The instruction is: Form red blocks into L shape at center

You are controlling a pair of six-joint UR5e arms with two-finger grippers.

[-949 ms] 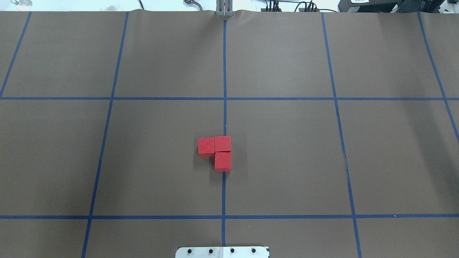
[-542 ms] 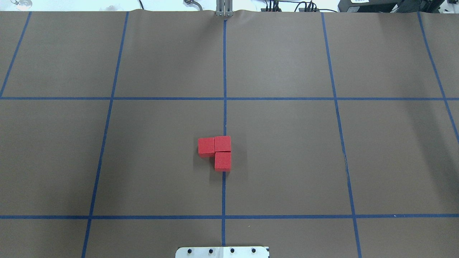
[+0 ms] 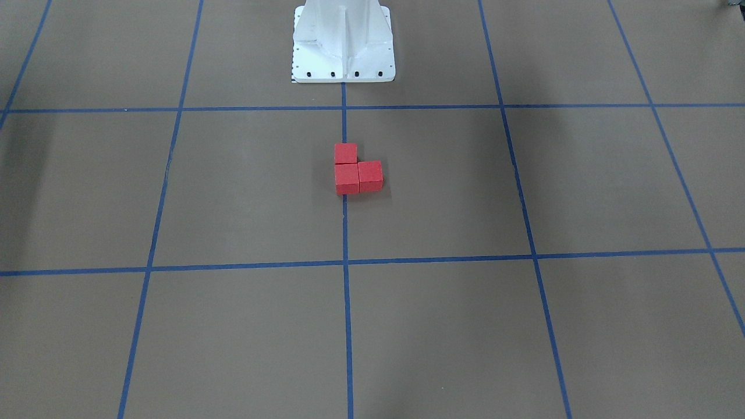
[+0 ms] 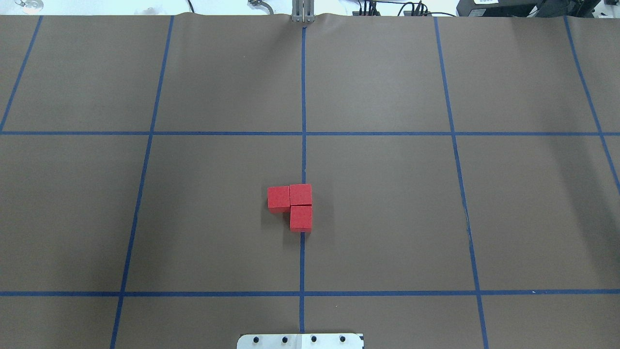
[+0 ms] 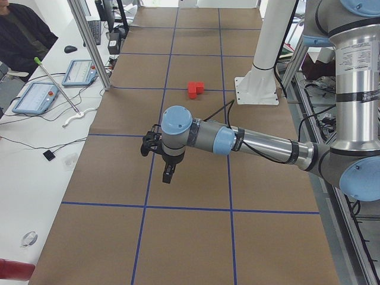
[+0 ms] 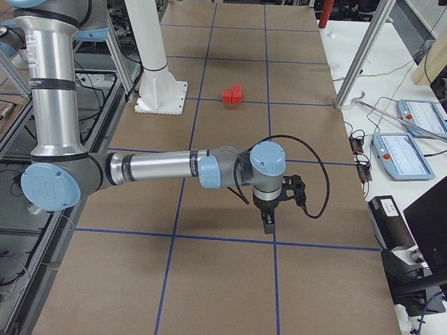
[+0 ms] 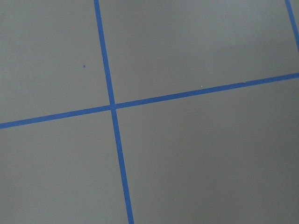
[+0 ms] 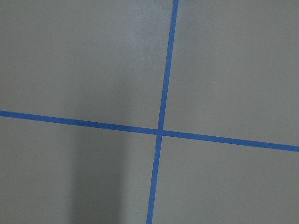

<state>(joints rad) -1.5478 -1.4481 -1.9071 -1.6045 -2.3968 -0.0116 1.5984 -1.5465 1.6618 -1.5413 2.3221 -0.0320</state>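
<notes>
Starting at the robot's white metal base plate (image 4: 300,341) and working outward, you are looking at the three small matte red blocks (image 4: 301,213) sitting together at the center (image 4: 303,169) of the brown matte surface. They are already reading as an L. The near cube (image 4: 301,217) and the corner cube (image 4: 301,194) are lying touching along the central blue tape line (image 4: 302,261), so that leg is running straight away from the robot. The third cube (image 4: 278,198) is butting against the corner cube on the robot's left side. Farther out, toward the table's ends, both arms are hanging over bare grid crossings, well apart from the blocks. From the left gripper (image 5: 168,174) the L is lying inward toward the robot's right, and from the right gripper (image 6: 268,222) it is lying inward toward the robot's left. Neither one is looking clearly nearer. Only the side views are showing the grippers, so you cannot tell whether either is spread or closed, though nothing is showing in them. You are probably seeing a finished shape. If a nudge is wanted, the left arm is facing the sideways leg.
</notes>
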